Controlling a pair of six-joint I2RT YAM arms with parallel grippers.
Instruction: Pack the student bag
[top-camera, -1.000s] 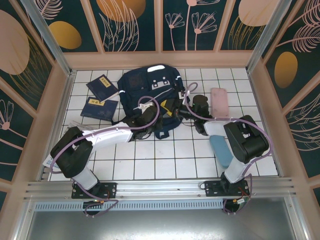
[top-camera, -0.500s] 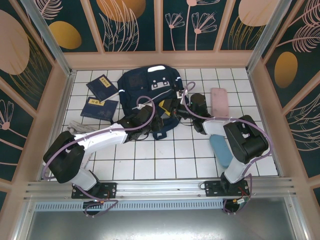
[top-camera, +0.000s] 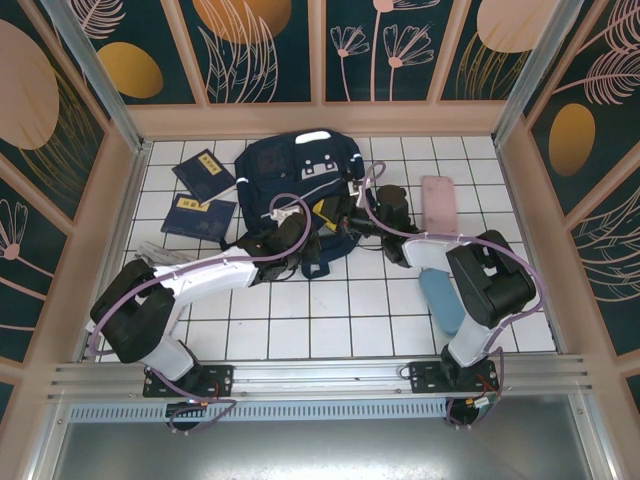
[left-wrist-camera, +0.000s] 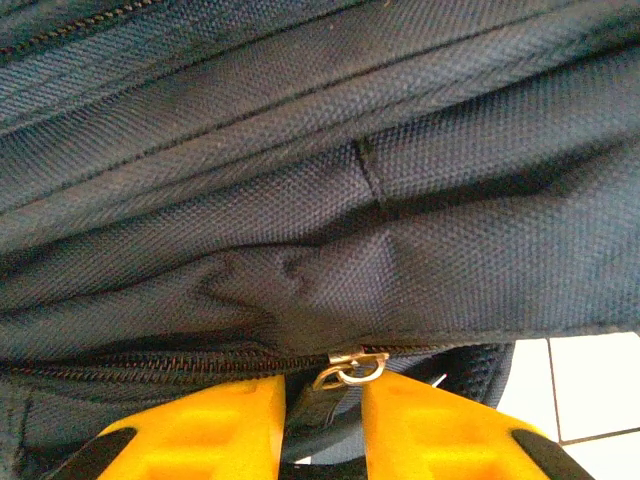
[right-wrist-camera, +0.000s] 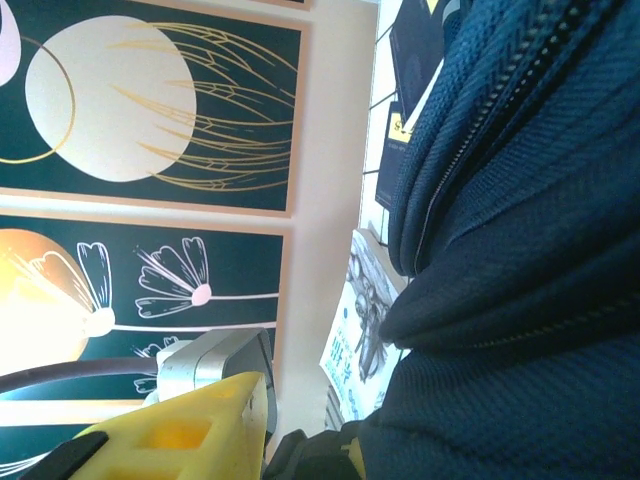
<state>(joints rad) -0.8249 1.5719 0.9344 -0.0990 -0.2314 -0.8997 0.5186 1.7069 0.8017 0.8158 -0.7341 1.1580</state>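
The student bag (top-camera: 298, 170), dark navy with white stripes and a grey patch, lies at the back middle of the tiled table (top-camera: 350, 320). My left gripper (top-camera: 303, 243) is at the bag's near edge. In the left wrist view its yellow fingers (left-wrist-camera: 215, 425) stand close together, closing on the dark tab of the zipper pull (left-wrist-camera: 350, 368), with the zipper (left-wrist-camera: 150, 365) running left. My right gripper (top-camera: 345, 213) is at the bag's right edge, partly open around bag fabric (right-wrist-camera: 520, 300). One yellow finger (right-wrist-camera: 170, 430) shows; the other is mostly under cloth.
Two small navy booklets with yellow labels (top-camera: 205, 172) (top-camera: 197, 215) lie left of the bag. A printed book (top-camera: 160, 250) (right-wrist-camera: 365, 320) lies near the left arm. A pink case (top-camera: 438, 205) and a light blue object (top-camera: 440, 295) lie on the right. Panelled walls surround the table.
My left arm's elbow moved slightly outward. The left gripper and the bag's near edge with its black strap shifted slightly left. The right gripper edged up and left along the bag.
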